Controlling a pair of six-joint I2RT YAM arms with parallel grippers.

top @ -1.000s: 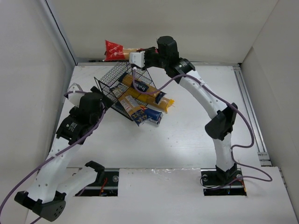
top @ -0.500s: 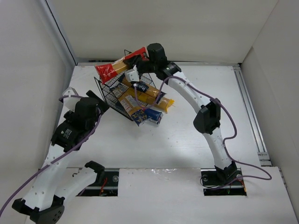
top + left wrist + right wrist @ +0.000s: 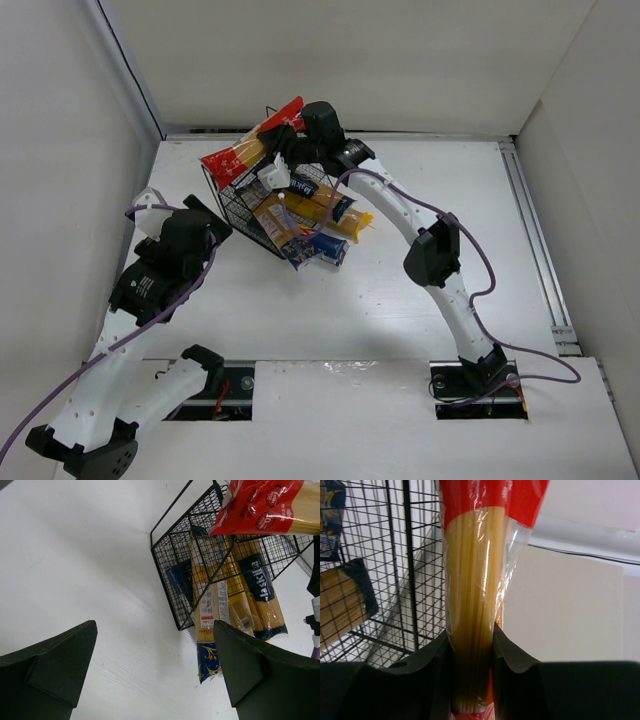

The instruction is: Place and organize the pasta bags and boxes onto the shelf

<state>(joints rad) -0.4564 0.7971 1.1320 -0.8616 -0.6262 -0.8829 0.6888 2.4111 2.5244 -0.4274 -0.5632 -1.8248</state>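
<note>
The shelf (image 3: pixel 238 200) is a black wire rack lying tilted at the back left of the table. Several long pasta packs (image 3: pixel 312 205) and a dark-blue box (image 3: pixel 329 247) stick out of its open side. My right gripper (image 3: pixel 282 141) is shut on the red-and-yellow spaghetti bag (image 3: pixel 235 155) and holds it slanted above the rack's top; in the right wrist view the fingers (image 3: pixel 432 665) clamp the bag (image 3: pixel 472 580) next to the mesh (image 3: pixel 380 580). My left gripper (image 3: pixel 212 222) is open and empty, left of the rack. In the left wrist view (image 3: pixel 155 665) it faces the rack (image 3: pixel 172 580), packs (image 3: pixel 210 605) and bag (image 3: pixel 265 505).
White walls close in the table on the left, back and right. A metal rail (image 3: pixel 535 230) runs along the right edge. The right arm's purple cable (image 3: pixel 330 190) hangs across the rack's opening. Bare white table (image 3: pixel 400 290) lies in front of the rack.
My right gripper has swung the spaghetti bag left and down, from behind the rack to slanted over its top. My left arm has drawn back a little to the left.
</note>
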